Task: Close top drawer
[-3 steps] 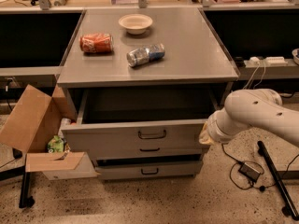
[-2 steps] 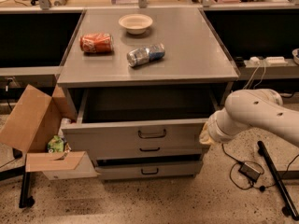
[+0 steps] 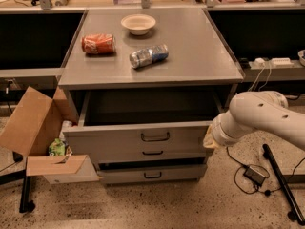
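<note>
- 1 drawer matters here: the top drawer (image 3: 109, 140) stands pulled well out of the grey cabinet (image 3: 200, 61). Its plain box interior is open to view under the cabinet top, and its tall front panel faces the camera with a dark bar handle (image 3: 155, 137) at the centre.
- 2 shorter drawer fronts (image 3: 124, 175) with smaller handles lie below it (neither is the one to push).
- The gripper (image 3: 208, 138) sits at the right-hand end of the top drawer's front panel as the camera sees it, at the tip of the white arm (image 3: 262, 116) that reaches in from the right. It is touching the panel's edge or just beside it; which, I cannot tell. Whether the gripper is spread or pressed together cannot be told either.
- The relation that counts: the drawer's long axis runs side to side across the view, and nearly all of the panel lies to the left of the gripper. The closing travel runs away from the camera, into the cabinet. In my judgement a push from this far end, well off the handle, may skew the drawer on its runners; steady pressure straight inward would suit.
- 1 bowl (image 3: 138, 24) and 2 cans on their sides, a red can (image 3: 98, 44) and a silver can (image 3: 148, 56), rest on the cabinet top, above the drawer's path.
- 1 open cardboard box (image 3: 33, 123) stands by the drawer's left corner, near it.
</note>
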`<act>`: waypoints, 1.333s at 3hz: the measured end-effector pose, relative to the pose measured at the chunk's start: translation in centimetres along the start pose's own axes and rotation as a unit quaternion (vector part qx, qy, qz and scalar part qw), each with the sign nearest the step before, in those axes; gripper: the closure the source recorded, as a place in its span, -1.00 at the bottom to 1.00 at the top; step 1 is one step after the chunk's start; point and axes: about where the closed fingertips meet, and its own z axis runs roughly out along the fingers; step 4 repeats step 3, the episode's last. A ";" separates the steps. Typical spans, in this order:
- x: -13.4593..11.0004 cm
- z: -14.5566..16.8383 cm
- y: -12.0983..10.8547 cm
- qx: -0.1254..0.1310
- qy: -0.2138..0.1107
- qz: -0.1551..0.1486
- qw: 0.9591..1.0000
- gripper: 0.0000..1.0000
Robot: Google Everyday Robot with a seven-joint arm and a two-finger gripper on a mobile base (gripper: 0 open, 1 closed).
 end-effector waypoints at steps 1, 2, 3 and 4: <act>0.0 0.0 0.0 0.000 0.000 0.000 1.000 -0.78; 0.0 0.0 0.0 0.000 0.000 0.000 1.000 -1.00; 0.0 0.0 0.0 0.000 0.000 0.000 1.000 -1.00; 0.0 0.0 0.0 0.000 0.000 0.000 1.000 -1.00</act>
